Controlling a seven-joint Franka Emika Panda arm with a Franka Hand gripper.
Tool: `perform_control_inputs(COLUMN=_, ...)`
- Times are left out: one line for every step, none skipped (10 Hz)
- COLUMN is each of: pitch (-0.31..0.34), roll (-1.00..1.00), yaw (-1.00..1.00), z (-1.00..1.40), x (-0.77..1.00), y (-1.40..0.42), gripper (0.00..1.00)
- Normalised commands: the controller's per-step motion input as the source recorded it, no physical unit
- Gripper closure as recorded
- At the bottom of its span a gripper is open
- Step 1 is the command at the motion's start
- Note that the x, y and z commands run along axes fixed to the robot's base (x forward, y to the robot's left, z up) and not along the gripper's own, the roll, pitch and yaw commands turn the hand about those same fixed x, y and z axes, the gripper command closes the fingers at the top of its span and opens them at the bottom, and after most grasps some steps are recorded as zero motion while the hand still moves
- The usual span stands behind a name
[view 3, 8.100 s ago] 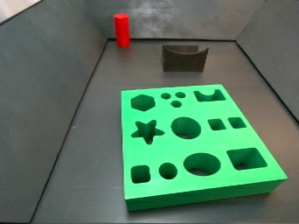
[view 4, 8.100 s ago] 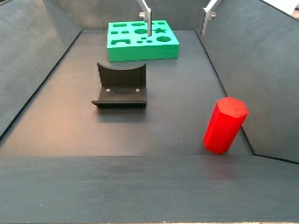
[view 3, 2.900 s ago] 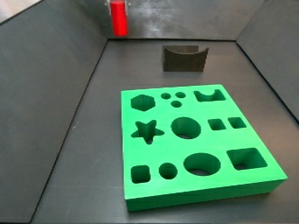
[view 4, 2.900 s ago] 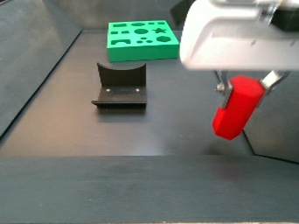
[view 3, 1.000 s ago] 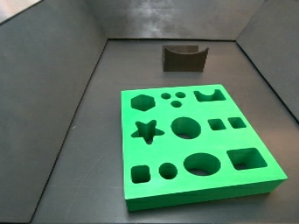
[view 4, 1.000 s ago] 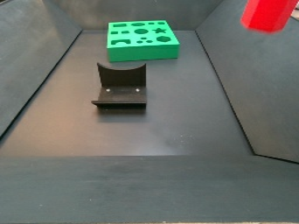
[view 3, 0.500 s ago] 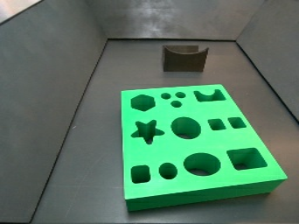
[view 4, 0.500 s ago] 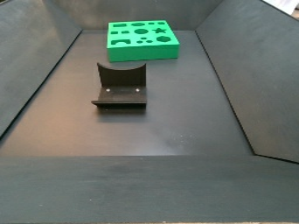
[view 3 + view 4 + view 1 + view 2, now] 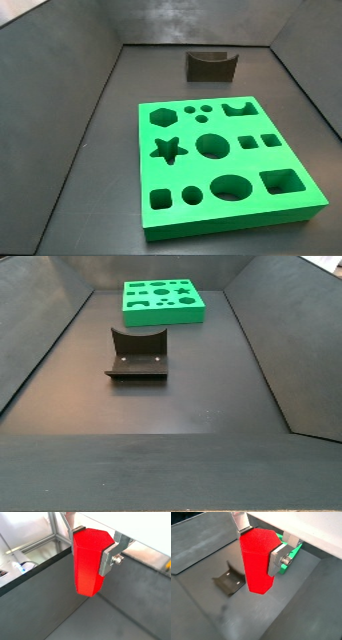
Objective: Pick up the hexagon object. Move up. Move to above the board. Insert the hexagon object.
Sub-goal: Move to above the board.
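Gripper (image 9: 260,548) clenched on upright hexagon object (image 9: 258,562), high above floor; board (image 9: 291,554) below, behind peg

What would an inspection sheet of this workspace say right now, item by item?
Surface: dark floor inside dark walls, bare apart from the items below.
Hexagon object: red hexagon object is off the floor, clamped between the end effector's fingers in both wrist views; absent from both side views.
Board: green board lies flat on the floor, every visible cutout empty.
Clutter: nothing seen.
Fixture: dark fixture stands on the floor, apart from the board.
End effector: end effector is shut on the hexagon object, above the frame of both side views.
Cables: nothing seen.
Surroundings: in a wrist view, metal framing and blurred items beyond the wall, too unclear to name.
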Motion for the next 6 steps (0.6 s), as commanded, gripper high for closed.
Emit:
perform_control_inputs(pitch=0.119, roll=-0.01, yaw=0.00, z=-0.09, x=0.28, y=-1.00, gripper=1.00)
perform_control_inputs(pitch=0.100, roll=-0.03, yaw=0.00, z=-0.09, x=0.28, y=-1.00, gripper=1.00)
perform_control_inputs(pitch=0.080, roll=-0.01, yaw=0.00, z=-0.09, x=0.29, y=-1.00, gripper=1.00)
perform_control_inputs(pitch=0.072, roll=-0.01, yaw=0.01, z=-0.09, x=0.29, y=-1.00, gripper=1.00)
perform_control_inputs(pitch=0.053, roll=-0.01, yaw=0.01, z=-0.09, x=0.31, y=-1.00, gripper=1.00)
perform_control_inputs(pitch=0.046, roll=-0.04, yaw=0.00, z=-0.09, x=0.31, y=-1.00, gripper=1.00)
